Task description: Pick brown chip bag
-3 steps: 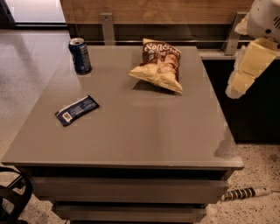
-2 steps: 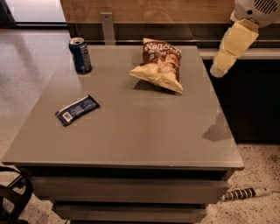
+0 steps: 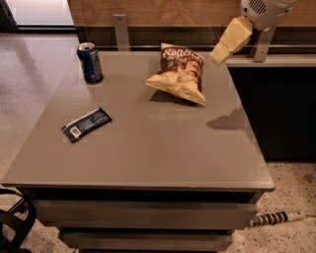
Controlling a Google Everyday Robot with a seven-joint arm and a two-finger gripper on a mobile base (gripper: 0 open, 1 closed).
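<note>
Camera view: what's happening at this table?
The robot's cream-coloured gripper hovers above the far right corner of the grey table, just right of the puffy brown chip bag, not touching it. The bag lies on the tabletop, not yet picked. A blue drink can stands far left; a flat dark blue wrapper lies on the left side.

An office-like common room: a grey worktop (image 3: 148, 163) over drawers (image 3: 143, 215) stands on speckled terrazzo floor (image 3: 29, 89), with a wood-panelled wall (image 3: 173, 10) at the far side and a power strip (image 3: 274, 218) near right. The robot's gripper (image 3: 219, 53) hangs above the worktop's far right corner.
</note>
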